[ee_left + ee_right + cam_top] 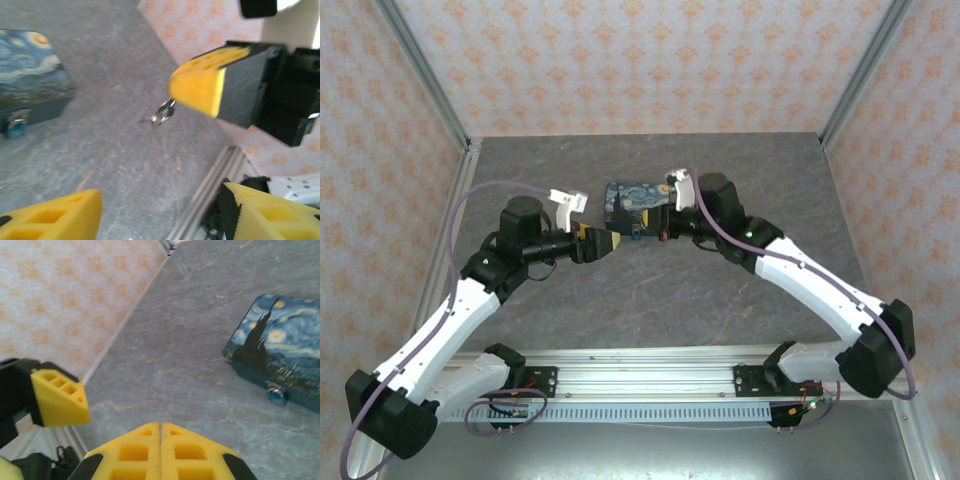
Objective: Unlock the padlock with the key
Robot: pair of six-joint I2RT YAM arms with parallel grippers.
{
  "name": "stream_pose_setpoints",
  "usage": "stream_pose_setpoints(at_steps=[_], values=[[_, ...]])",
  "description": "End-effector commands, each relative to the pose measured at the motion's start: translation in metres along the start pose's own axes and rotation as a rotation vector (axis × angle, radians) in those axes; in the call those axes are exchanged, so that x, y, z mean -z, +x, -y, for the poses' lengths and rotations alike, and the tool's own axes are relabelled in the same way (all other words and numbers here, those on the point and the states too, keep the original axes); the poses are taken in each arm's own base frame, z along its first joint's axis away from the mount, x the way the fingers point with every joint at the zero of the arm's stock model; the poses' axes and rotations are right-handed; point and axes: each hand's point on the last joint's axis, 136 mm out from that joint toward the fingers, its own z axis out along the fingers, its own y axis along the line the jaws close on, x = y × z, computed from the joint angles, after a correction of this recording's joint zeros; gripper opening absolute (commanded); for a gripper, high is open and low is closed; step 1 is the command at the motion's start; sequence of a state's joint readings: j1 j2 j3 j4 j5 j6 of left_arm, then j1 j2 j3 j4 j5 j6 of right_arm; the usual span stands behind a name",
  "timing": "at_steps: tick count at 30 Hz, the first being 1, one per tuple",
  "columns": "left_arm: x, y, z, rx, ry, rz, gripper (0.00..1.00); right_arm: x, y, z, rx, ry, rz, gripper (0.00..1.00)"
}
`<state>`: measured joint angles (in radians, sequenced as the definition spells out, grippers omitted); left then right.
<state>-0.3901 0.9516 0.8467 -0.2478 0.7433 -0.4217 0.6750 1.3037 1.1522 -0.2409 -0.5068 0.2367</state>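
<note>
Right end effector [160, 440] is pinched shut on the key [162, 112], left end effector [162, 205] is spread open facing it, and the padlock [276, 394] hangs on the near face of the starry-night box [280, 335], just far-side of both, roughly as close to either arm I'd guess.

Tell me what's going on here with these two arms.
The two arms meet just in front of the patterned box, whose small blue padlock hangs on its front face. The right claw is shut, and the key dangles on its ring from the claw's tip, seemingly pinched there above the table. The left claw stands open facing it and holds nothing. The key is still well away from the padlock, so the unlocking has not started.
</note>
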Motion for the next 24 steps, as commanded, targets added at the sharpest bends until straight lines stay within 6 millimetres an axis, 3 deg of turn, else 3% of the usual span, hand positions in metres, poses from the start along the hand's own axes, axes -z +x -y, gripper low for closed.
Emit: stream_pose_setpoints(at_steps=[1, 4, 8, 18, 24], values=[[0.003, 0.01, -0.038, 0.096, -0.136, 0.055, 0.64, -0.004, 0.002, 0.006, 0.091, 0.047, -0.069, 0.0], [0.005, 0.0, -0.031, 0.149, -0.01, 0.179, 0.62, -0.01, -0.005, -0.028, 0.088, -0.152, -0.051, 0.0], [0.006, -0.006, -0.022, 0.172, 0.103, 0.244, 0.62, -0.015, -0.005, -0.053, 0.046, -0.329, -0.044, 0.0], [0.015, -0.021, 0.012, 0.105, 0.292, 0.309, 0.52, -0.019, 0.0, -0.067, -0.046, -0.488, -0.016, 0.0], [0.01, -0.02, 0.01, 0.118, 0.302, 0.296, 0.49, -0.019, 0.002, -0.067, -0.065, -0.506, -0.013, 0.0]])
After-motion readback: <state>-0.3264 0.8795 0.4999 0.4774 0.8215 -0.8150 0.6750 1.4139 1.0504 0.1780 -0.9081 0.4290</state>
